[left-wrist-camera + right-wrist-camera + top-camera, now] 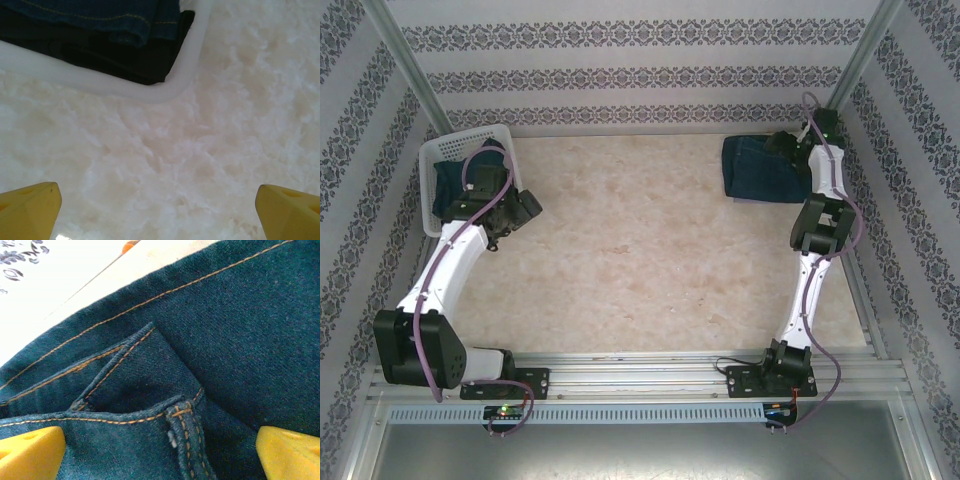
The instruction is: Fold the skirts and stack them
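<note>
- Hovering wide open just above the folded denim skirt (pixel 225 325) at the worktop's (pixel 650 250) far right, the right end effector (pixel 160 447) should lift straight off to keep the fold neat
- Left end effector (pixel 160 207), wide and empty, faces the basket rim (pixel 186 75), which guards a second denim skirt (pixel 100 15) lying on a black skirt (pixel 125 62)

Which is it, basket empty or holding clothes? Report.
Holding clothes: blue denim lies over black cloth inside the white basket.

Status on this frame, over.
Both tools open. Left tool over table by basket; right tool over folded denim skirt. Denim garment, black garment in basket. Nothing blocking.
</note>
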Tool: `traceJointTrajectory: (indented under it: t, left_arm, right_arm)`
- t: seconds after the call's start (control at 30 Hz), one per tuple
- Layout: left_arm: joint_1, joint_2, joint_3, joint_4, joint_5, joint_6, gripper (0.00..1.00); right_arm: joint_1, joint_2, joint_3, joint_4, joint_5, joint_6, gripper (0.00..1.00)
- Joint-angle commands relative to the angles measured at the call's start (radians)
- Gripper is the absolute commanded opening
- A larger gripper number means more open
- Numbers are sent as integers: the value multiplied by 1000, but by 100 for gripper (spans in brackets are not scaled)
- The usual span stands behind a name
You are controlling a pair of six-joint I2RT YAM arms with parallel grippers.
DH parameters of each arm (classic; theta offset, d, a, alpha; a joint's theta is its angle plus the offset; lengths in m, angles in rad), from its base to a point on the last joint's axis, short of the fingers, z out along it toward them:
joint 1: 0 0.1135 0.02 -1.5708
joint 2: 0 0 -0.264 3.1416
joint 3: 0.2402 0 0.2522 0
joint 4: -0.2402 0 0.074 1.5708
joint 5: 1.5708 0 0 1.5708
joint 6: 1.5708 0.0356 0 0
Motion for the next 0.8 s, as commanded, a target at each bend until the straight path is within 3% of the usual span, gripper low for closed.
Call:
traceJointTrajectory:
  t: [0.0,0.17,0.47,0.63,0.77]
  left_arm:
    - [23,-57,-15,-2,-18,36,100]
    - [50,-87,-33,35,-14,44,100]
    - [139,13,79,56,-61,102,100]
    - [215,139,189,85,-54,146,100]
    - [269,292,347,61,3,174,100]
  right_arm:
    - [-9,-114,15,-9,-14,5,98]
    - [-39,-219,-176,85,88,36,98]
    - [-69,19,77,-24,-79,121,98]
    - [-65,-27,91,-31,-77,128,98]
    - [-33,-161,42,-77,-24,82,98]
